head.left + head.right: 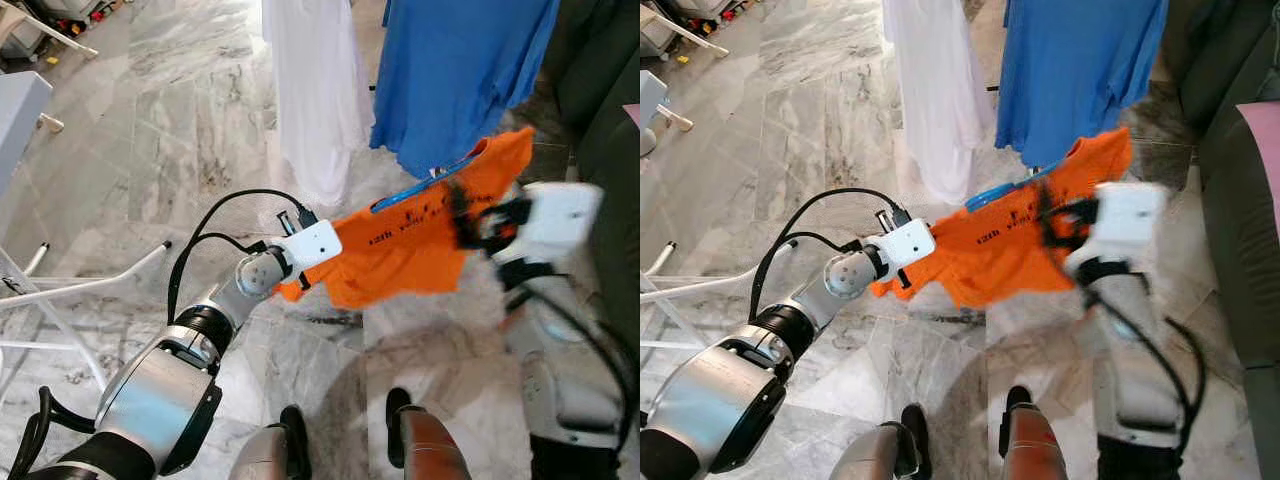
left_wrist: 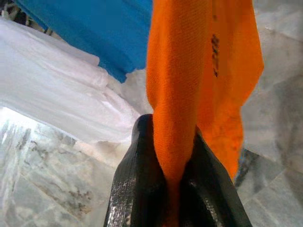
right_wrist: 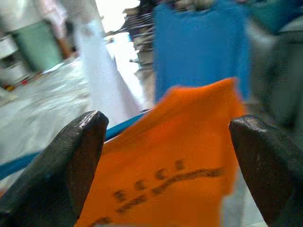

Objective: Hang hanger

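Clearly the left gripper (image 1: 296, 287) is pinching the left edge of the orange T-shirt (image 1: 400, 250); in the left wrist view its two black fingers (image 2: 137, 189) are closing tight on a bunched fold of the orange cloth. The left arm is reaching forward and slightly inward, elbow bent, its wrist turning toward the middle. The shirt is hanging stretched in the air between both arms, above the marble floor (image 1: 180, 150), with the blue hanger (image 1: 425, 190) showing along its top edge. Beyond it, a white garment (image 1: 315, 90) and a blue T-shirt (image 1: 455, 70) are already hanging side by side. On the right, the right gripper (image 1: 470, 225) is hovering at the shirt's far end; the right wrist view is showing its fingers (image 3: 71, 161) standing wide apart with the orange cloth lying beyond them, not clamped. That arm is rising from below, forearm nearly upright, and looks blurred.

To do this step well, I judge the right gripper is needing to take the hanger itself near its hook, which I cannot make out, rather than loose fabric, while the left is keeping the cloth taut so the shirt is not sliding off on the way to the rail
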{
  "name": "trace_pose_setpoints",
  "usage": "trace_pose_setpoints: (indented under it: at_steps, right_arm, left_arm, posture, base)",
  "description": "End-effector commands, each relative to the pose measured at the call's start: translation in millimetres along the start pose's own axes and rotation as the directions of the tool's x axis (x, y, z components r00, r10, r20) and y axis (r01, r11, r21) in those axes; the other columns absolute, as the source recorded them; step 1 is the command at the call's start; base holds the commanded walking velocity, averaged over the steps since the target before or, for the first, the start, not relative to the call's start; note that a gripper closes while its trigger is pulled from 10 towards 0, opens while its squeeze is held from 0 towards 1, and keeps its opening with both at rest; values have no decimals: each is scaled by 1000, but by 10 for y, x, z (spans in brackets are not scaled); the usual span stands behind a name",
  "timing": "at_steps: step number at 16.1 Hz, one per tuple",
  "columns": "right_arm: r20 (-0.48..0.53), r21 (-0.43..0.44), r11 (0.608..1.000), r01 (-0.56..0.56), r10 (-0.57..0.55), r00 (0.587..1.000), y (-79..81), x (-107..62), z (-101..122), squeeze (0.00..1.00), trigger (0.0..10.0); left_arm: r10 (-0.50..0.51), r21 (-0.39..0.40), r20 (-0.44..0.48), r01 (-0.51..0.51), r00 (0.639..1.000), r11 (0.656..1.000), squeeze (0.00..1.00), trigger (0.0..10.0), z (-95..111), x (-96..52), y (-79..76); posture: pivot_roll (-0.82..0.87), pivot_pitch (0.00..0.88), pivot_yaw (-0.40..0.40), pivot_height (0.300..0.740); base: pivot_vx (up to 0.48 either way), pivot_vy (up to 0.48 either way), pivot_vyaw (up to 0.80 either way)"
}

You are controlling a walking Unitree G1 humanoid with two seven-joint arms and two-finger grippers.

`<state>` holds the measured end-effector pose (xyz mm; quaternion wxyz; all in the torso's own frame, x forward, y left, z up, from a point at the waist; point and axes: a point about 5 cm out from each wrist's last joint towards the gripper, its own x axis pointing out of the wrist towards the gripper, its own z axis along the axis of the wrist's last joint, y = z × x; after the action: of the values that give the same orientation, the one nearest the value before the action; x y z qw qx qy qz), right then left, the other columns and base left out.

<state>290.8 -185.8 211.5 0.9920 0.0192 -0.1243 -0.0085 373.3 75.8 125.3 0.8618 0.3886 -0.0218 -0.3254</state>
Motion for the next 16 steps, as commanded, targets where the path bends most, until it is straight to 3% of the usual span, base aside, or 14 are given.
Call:
trace_pose_setpoints:
  at_steps: [1, 4, 6, 7, 8, 9, 10, 11, 13, 16]
  right_arm:
    - [-3, 21, 999, 24, -24, 1000, -29, -14, -22, 0, 10000]
    - [13, 35, 996, 82, -83, 996, -162, 30, 6, 0, 10000]
    - [21, 47, 994, 94, -95, 995, -181, 113, 28, 0, 3725]
    - [21, 52, 994, 91, -93, 995, -177, 134, 25, 0, 3765]
    - [20, 63, 995, 82, -84, 996, -150, 182, 16, 0, 5294]
    - [27, 77, 994, 74, -76, 997, -116, 225, 30, 0, 6078]
    - [28, 78, 994, 71, -73, 997, -93, 256, 32, 0, 5961]
    - [6, 84, 992, 91, -91, 996, -88, 283, -1, 0, 4549]
    - [-28, 118, 988, 102, -100, 995, -55, 317, -81, 0, 0]
    - [-60, 142, 982, 124, -116, 991, -12, 344, -144, 0, 0]
  left_arm:
    - [20, -6, -2, -20, 1000, 1000, 0, 0, -59, -42, 29]
    - [11, -16, 26, -11, 1000, 1000, 0, 0, -64, -63, -2]
    - [-7, -20, 51, 8, 999, 1000, 0, 0, -50, -64, -55]
    - [-12, -25, 58, 14, 998, 1000, 0, 0, -44, -63, -69]
    - [-23, -19, 68, 25, 997, 1000, 0, 0, -36, -63, -95]
    - [-30, -22, 74, 31, 997, 999, 0, 0, -32, -63, -111]
    - [-32, -25, 78, 34, 996, 999, 0, 0, -31, -63, -119]
    - [-34, -28, 83, 37, 996, 999, 0, 0, -25, -62, -126]
    - [-37, -46, 117, 42, 992, 998, 0, 0, 13, -58, -142]
    - [-42, -56, 126, 49, 991, 997, 0, 0, 21, -57, -169]
  posture:
    - [-238, 315, 162, 740]
    - [-238, 316, 161, 740]
    - [-238, 317, 160, 740]
    - [-237, 316, 159, 740]
    - [-237, 316, 157, 740]
    - [-237, 316, 158, 740]
    - [-237, 316, 158, 740]
    - [-235, 315, 157, 740]
    - [-233, 317, 157, 740]
    - [-235, 317, 152, 740]
  base:
    - [0, 0, 0]
    - [0, 0, 0]
    - [0, 0, 0]
    - [0, 0, 0]
    - [0, 0, 0]
    - [0, 0, 0]
    - [0, 0, 0]
    - [0, 0, 0]
    - [0, 0, 0]
    - [0, 0, 0]
